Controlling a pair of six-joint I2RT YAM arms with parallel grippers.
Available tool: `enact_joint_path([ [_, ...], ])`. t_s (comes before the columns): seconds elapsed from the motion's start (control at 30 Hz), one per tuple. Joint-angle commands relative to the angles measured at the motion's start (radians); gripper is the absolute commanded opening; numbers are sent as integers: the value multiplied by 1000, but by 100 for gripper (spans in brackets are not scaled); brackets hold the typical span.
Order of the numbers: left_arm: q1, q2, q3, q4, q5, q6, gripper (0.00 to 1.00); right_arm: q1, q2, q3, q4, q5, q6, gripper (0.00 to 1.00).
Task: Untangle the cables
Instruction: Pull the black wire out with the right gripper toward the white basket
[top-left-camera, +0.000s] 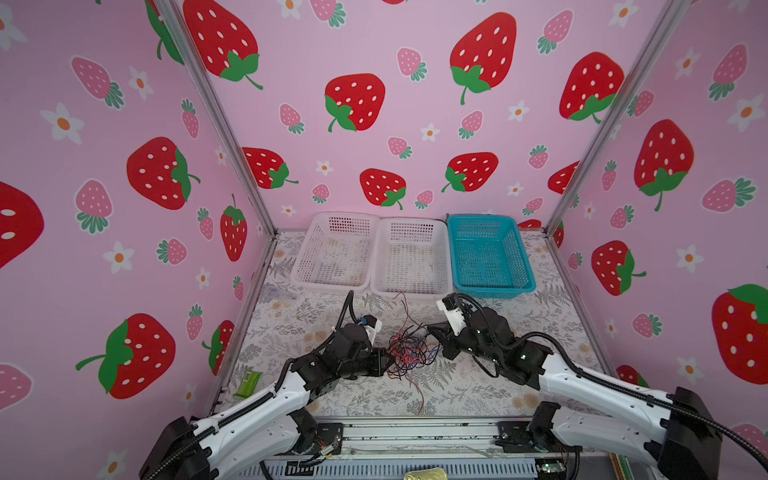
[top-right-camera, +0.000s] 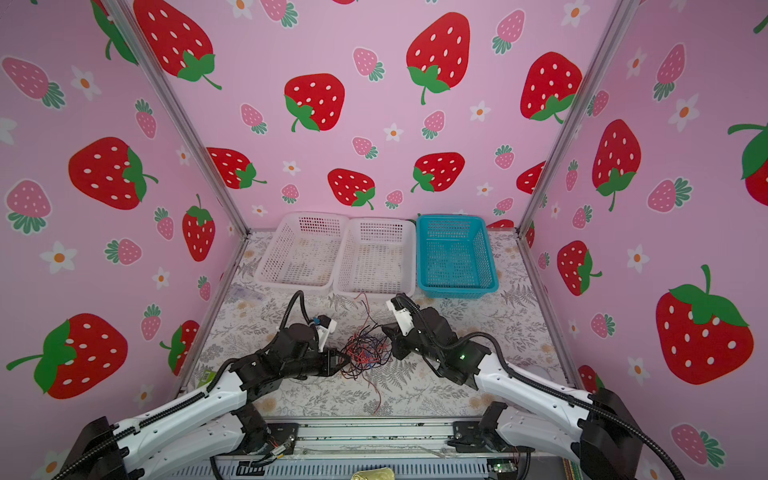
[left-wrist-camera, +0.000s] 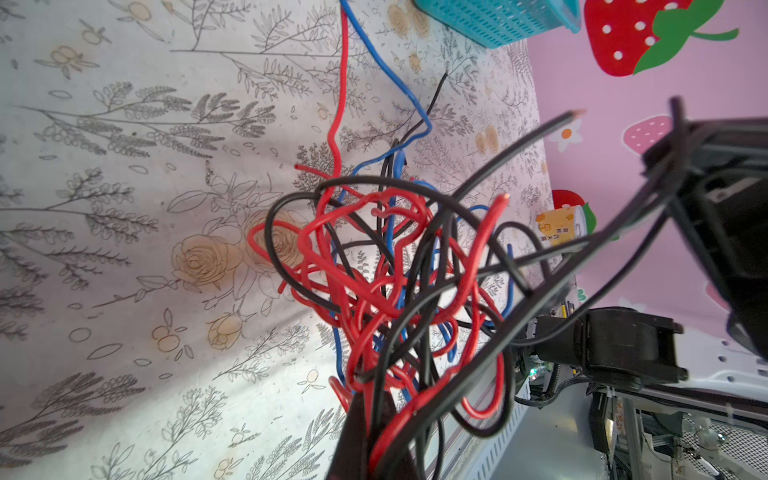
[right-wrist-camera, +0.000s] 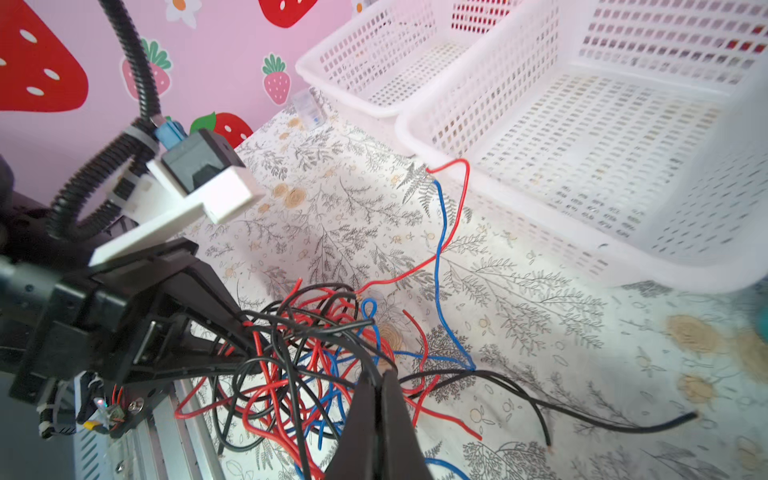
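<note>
The cables (top-left-camera: 411, 353) (top-right-camera: 368, 353) are a knot of thin red, black and blue wires in the middle of the flowered table. My left gripper (top-left-camera: 388, 359) (top-right-camera: 343, 360) is at the knot's left edge. In the left wrist view its jaws (left-wrist-camera: 374, 419) are shut on red and black strands of the cables (left-wrist-camera: 395, 282). My right gripper (top-left-camera: 434, 334) (top-right-camera: 388, 334) is at the knot's right edge. Its fingertips (right-wrist-camera: 376, 374) are pressed together on a black strand at the top of the cables (right-wrist-camera: 316, 353). Black strands run taut across to it.
Two white baskets (top-left-camera: 334, 249) (top-left-camera: 411, 257) and a blue basket (top-left-camera: 490, 253) stand in a row at the back. Loose red and blue strands trail toward the middle white basket (right-wrist-camera: 623, 266). A green packet (top-left-camera: 248, 382) lies by the left wall. The metal rail (top-left-camera: 415, 432) runs along the front.
</note>
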Motion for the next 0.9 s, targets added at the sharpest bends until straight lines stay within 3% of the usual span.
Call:
enact_joint_path([
  [0.0, 5, 15, -4, -41, -2, 9, 3, -45, -61, 102, -55, 158, -23, 0],
  [0.03, 6, 18, -6, -39, -1, 11, 5, -52, -64, 132, -69, 153, -32, 0],
  [0.13, 6, 25, -9, -41, -4, 17, 26, -56, -56, 211, -105, 123, -45, 0],
  [0.27, 6, 26, -17, -46, -12, 21, 36, -55, -51, 270, -123, 78, -44, 0],
  [0.63, 6, 24, -37, -35, -27, 22, 48, -56, -67, 465, -212, 88, -94, 0],
  [0.87, 6, 14, -17, -36, -38, 12, 48, -56, -27, 633, -273, 156, -144, 0],
])
